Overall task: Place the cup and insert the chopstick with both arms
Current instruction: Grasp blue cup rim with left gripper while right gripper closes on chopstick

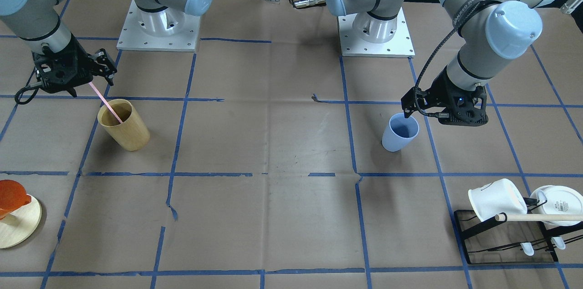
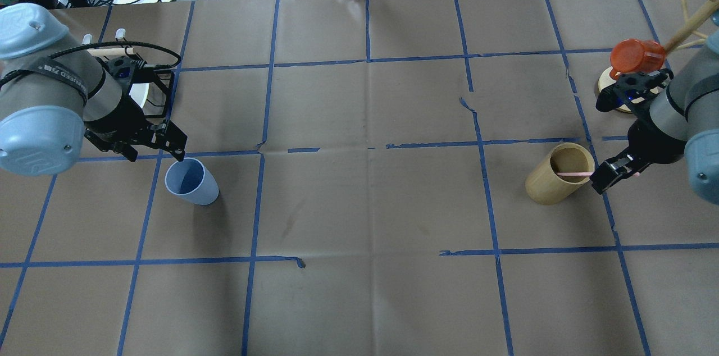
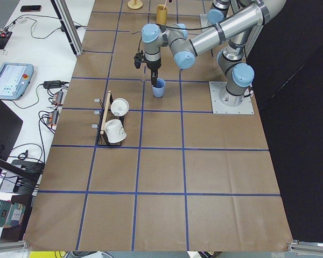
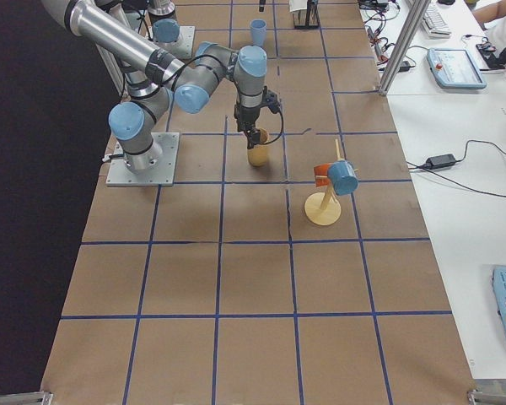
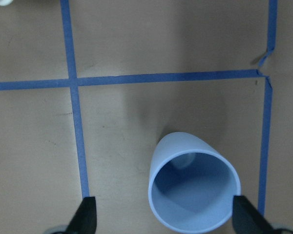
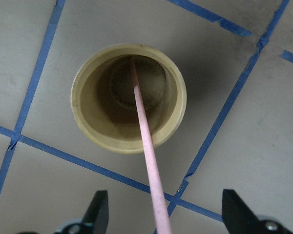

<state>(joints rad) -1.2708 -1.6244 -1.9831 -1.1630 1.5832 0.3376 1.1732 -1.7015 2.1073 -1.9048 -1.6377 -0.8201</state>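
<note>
The light blue cup [image 5: 193, 195] stands upright on the table [image 1: 400, 133] [image 2: 191, 182]. My left gripper [image 5: 163, 217] hangs open just above it, with the cup between the spread fingers and nearer one of them; it shows beside the rim in the overhead view [image 2: 171, 145]. The pale pink chopstick [image 6: 145, 146] leans inside the tan wooden cup [image 6: 128, 97] [image 1: 124, 125], its lower end on the cup's bottom. My right gripper [image 6: 166, 217] [image 1: 93, 80] is open, with its fingers wide on either side of the stick's upper end.
A black rack [image 1: 473, 229] with white mugs [image 1: 496, 200] and a beige rod [image 1: 542, 217] stands near the left arm. A wooden mug tree [image 1: 16, 225] with an orange cup [image 2: 637, 55] stands near the right arm. Both arm bases are at the robot side.
</note>
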